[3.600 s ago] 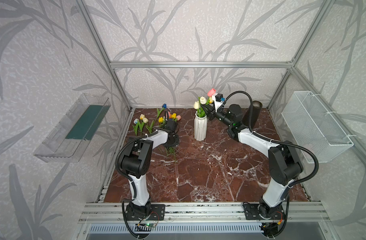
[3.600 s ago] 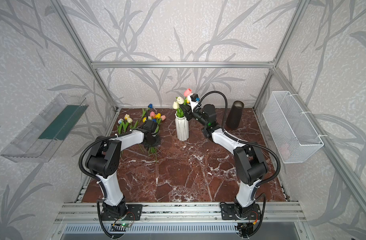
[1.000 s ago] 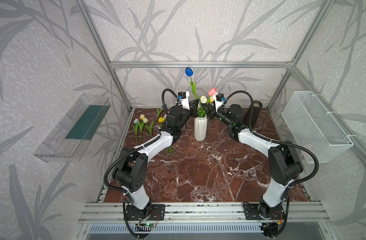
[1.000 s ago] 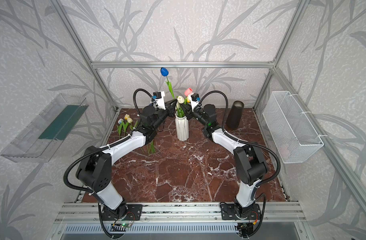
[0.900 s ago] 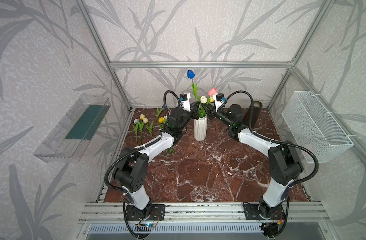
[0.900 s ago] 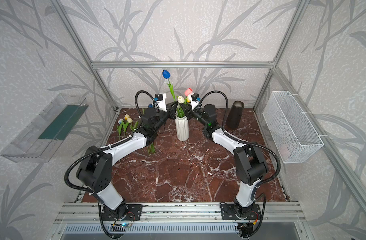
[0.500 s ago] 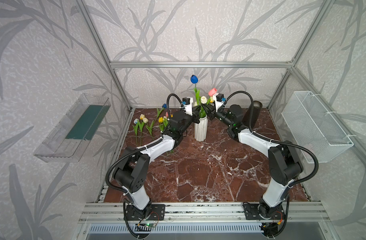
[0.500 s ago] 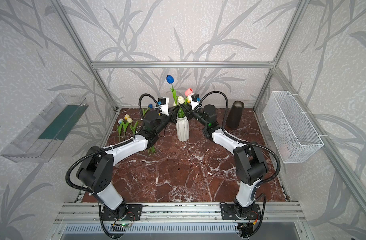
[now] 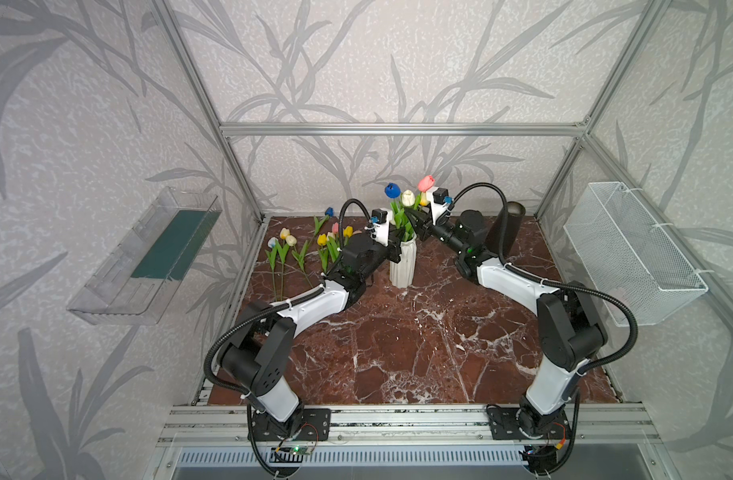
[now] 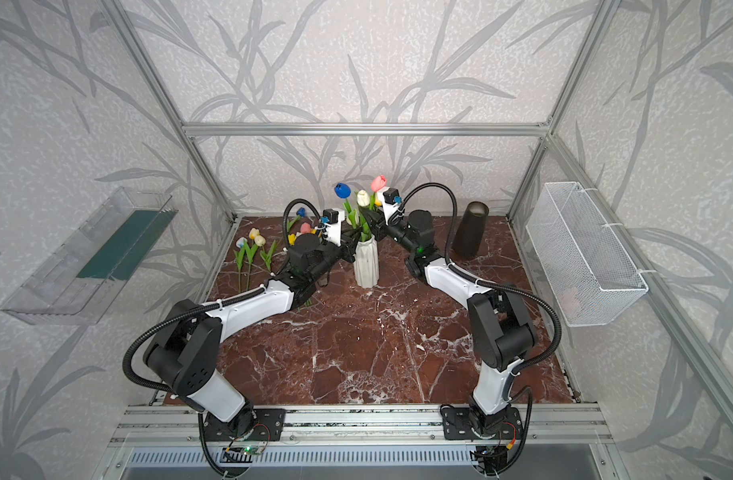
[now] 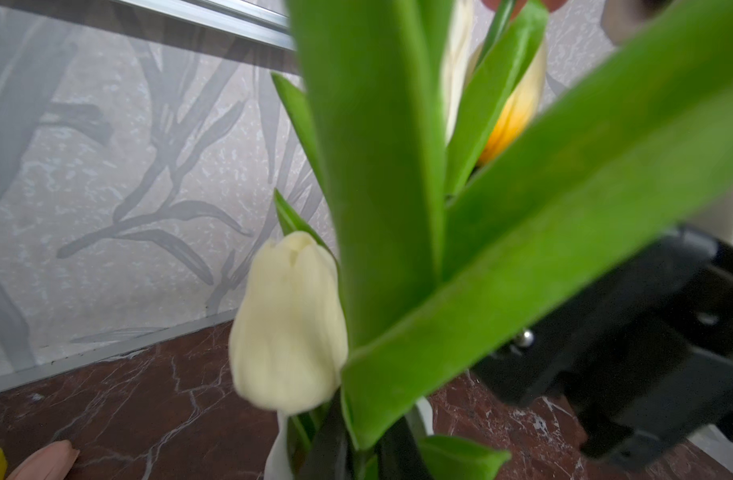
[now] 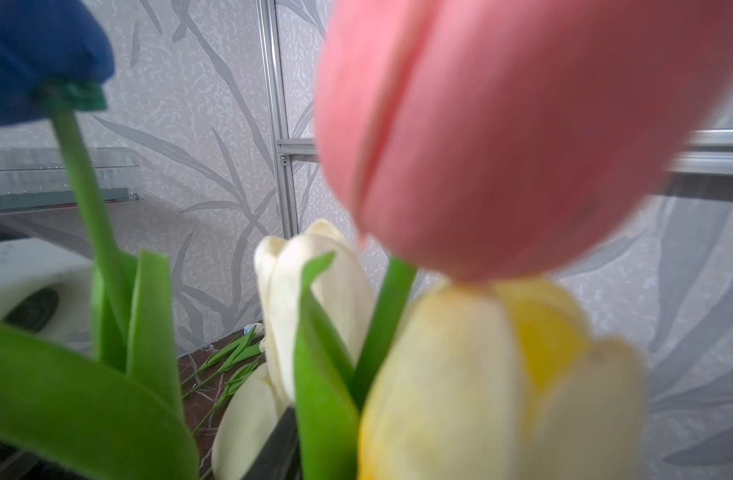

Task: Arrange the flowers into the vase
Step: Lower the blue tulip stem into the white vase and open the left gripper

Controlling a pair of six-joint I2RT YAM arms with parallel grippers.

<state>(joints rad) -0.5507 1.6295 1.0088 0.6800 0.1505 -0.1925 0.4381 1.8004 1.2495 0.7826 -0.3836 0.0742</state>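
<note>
Blue tulip [image 9: 391, 190] has sunk into the vase [image 9: 402, 268] on red marble [image 9: 398, 353]; cannot tell whether left gripper [image 9: 397, 244] or right gripper [image 9: 414, 217] grasps

Dark cylinder [image 9: 506, 226] at back right, wire basket [image 9: 630, 253] on wall, clear bin [image 9: 119, 286]

vase [image 9: 402, 266]: mid-back on table [image 9: 398, 353] | loose flowers [image 9: 290, 240]: left of vase | cylinder [image 9: 506, 227]: right, behind
</note>
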